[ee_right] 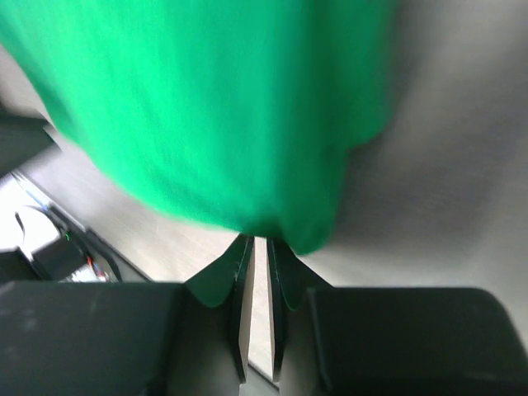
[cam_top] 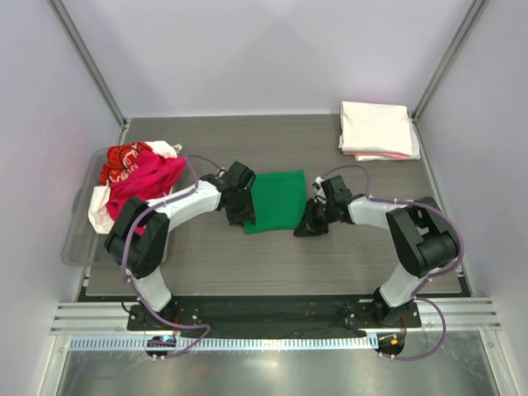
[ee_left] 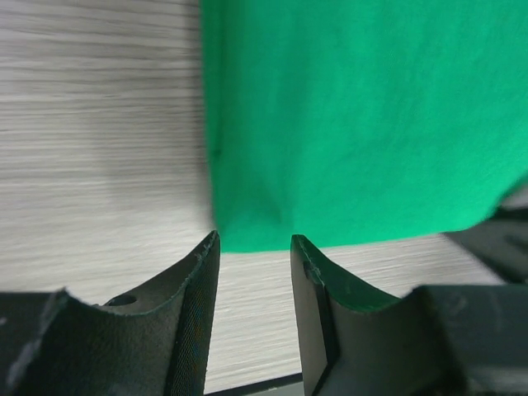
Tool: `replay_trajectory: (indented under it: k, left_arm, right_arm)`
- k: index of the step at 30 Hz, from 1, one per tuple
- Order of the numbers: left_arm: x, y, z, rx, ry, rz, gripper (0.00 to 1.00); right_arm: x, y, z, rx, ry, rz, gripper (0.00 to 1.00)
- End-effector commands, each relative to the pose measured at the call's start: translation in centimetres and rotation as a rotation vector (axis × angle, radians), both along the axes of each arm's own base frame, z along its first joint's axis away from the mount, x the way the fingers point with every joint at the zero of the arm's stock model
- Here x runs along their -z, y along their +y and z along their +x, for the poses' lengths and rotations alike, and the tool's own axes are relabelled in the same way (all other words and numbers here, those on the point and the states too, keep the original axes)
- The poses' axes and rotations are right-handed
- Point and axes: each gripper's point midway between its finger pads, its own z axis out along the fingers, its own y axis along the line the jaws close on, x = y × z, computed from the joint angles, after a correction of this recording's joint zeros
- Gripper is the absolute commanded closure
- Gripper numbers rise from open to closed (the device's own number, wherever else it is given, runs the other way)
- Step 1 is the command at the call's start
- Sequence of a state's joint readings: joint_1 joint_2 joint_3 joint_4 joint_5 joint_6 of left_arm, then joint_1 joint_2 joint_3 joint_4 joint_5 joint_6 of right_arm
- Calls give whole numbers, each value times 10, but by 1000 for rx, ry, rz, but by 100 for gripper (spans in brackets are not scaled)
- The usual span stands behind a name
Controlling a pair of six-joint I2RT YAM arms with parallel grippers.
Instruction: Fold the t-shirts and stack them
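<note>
Soft, limp green t-shirt (cam_top: pixel 276 198) needed corner holds; right gripper (ee_right: pixel 257 239) jaws sat nearly shut by its hem, left gripper (ee_left: pixel 254 239) jaws gaped beside it.

On my feed the worktop (cam_top: pixel 330 264) is grey wood-grain, running from the rail at the arm bases to the back wall. I count three things lying on it. A green tee (cam_top: pixel 279 200) sits flat near the middle, folded to a rough rectangle, with a gripper at either side of it. In the far right corner there is a folded stack: a cream tee (cam_top: pixel 375 125) on top, and a pink tee (cam_top: pixel 388 156) showing along its near edge. A clear bin (cam_top: pixel 78 247) rests at the left edge.
</note>
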State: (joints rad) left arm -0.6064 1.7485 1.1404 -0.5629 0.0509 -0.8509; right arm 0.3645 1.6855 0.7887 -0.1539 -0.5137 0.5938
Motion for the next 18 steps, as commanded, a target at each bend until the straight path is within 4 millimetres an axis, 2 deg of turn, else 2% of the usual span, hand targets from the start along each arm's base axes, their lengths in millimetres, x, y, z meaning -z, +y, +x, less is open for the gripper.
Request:
replay_trajectory:
  k: [1,3,5,8,9,10,11,12,13,14,15,16,17,18]
  left_arm:
    - [-28,27,3,41,-78,118,59]
    - [-35,38,0,50,-96,157,59]
    - [-40,52,-6,52,-104,207,57]
    - [-63,64,-16,48,-144,209,54]
    - [-77,66,-20,45,-172,187,54]
    - [-83,66,-22,43,-189,169,53]
    - [-89,66,-25,37,-200,150,52]
    - [-89,66,-29,35,-200,135,51]
    - [-100,67,-32,27,-227,106,51]
    - [-98,69,-37,17,-220,98,51]
    - [-101,68,-40,17,-225,78,51]
    - [-107,69,-44,14,-239,57,51]
    - [-107,71,-49,15,-237,53,51]
    - [-108,74,-54,14,-235,53,51]
  right_arm:
    - [5,12,-33,-7,28,-66,82]
    - [-3,22,-44,-41,14,-75,79]
    - [-24,24,-46,-39,-20,-64,63]
    - [-65,22,-36,-27,-117,-59,39]
    - [-84,25,-28,-19,-167,-45,34]
    - [-93,23,-23,-9,-201,-51,27]
    - [-104,23,-20,-11,-234,-47,25]
    - [-116,26,-12,-5,-266,-39,24]
    - [-122,28,-7,-2,-282,-37,23]
    - [-118,31,-3,-13,-266,-42,24]
    - [-129,39,7,-20,-286,-22,29]
    - [-128,45,11,-38,-280,-15,33]
    - [-130,53,16,-64,-286,12,40]
    - [-120,59,25,-71,-263,9,57]
